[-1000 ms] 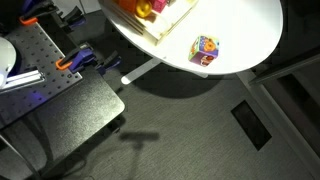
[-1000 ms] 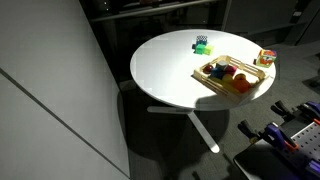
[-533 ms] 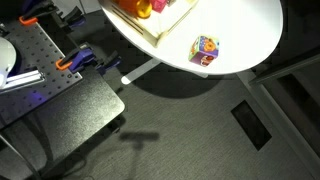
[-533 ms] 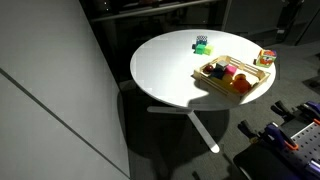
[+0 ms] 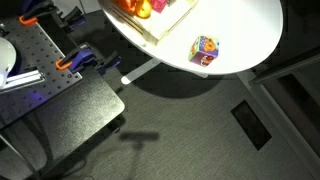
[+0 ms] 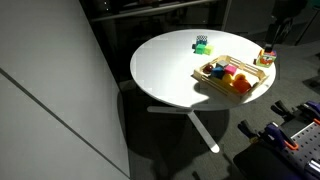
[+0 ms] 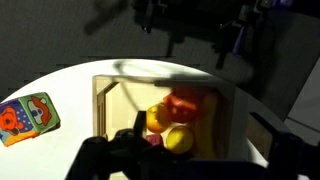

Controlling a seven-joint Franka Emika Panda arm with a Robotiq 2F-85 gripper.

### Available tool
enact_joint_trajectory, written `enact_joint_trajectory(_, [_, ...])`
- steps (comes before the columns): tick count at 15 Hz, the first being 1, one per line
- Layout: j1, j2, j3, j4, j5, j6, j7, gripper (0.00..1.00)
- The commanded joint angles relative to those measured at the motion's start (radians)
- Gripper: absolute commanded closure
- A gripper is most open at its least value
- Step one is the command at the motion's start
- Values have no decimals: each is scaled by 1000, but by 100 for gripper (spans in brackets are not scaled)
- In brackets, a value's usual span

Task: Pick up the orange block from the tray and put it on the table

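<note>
With the gripper (image 7: 185,162) spread empty above the tray (image 7: 108,100), the orange block (image 7: 186,103) at centre frame touches yellow pieces (image 7: 178,138), so closing could catch those instead.

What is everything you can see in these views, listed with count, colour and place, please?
table: one, white, round, mid-scene
tray: one, pale wood, on the table
orange block: one, orange, in the tray
yellow pieces: two, yellow, in the tray
pink block: one, pink, in the tray
patterned cube: one, multicoloured, on the table outside the tray
small blocks: several, green and dark, on the table
bench: one, dark perforated metal, beside the table
fingers: two, dark, apart above the tray
</note>
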Motion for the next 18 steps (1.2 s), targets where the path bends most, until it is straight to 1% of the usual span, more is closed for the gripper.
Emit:
enact_joint_trajectory(1, [-9,-10,6,-25,-3,40,17,0])
enact_joint_trajectory(2, [-9,-19,-2,-9,13,7,-4,0])
enact_joint_trajectory(3, [-6,0,5,-15,2,24,0,0])
enact_joint_trajectory(8, [-8,-4,3,-15,2,23,0,0])
enact_joint_trajectory(9, [-7,12,5,-10,2,25,3,0])
enact_joint_trajectory(14, [-5,110,13,0,0,94,14,0])
enact_joint_trajectory(18, [1,187,29,-3,-5,186,18,0])
